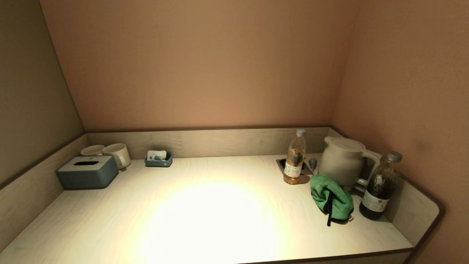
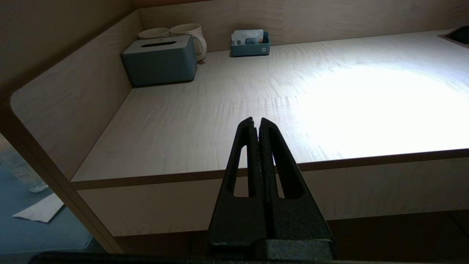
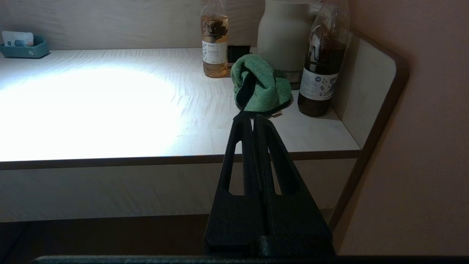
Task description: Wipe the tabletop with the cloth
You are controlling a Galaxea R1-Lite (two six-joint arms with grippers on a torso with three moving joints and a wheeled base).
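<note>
The green cloth (image 1: 331, 198) lies crumpled on the right side of the worktop (image 1: 205, 216), not far from its front edge, and a dark strap hangs down its front. Behind it stands the white kettle (image 1: 342, 160), to its right the dark bottle (image 1: 380, 187) against the raised side wall, and behind it to the left the pale bottle (image 1: 295, 157). At the far left corner are the grey tissue box (image 1: 88, 171), two mugs (image 1: 116, 154) and a small blue tray (image 1: 158, 160), all near the back wall. The middle of the worktop, brightly lit, is bare wood from the back rim to the front edge.

Both arms are below the front edge, outside the head view. The left gripper (image 2: 256, 123) has its fingers pressed together on nothing, before the left half. The right gripper (image 3: 253, 120) is also clenched and empty, pointing toward the cloth but apart from it.
</note>
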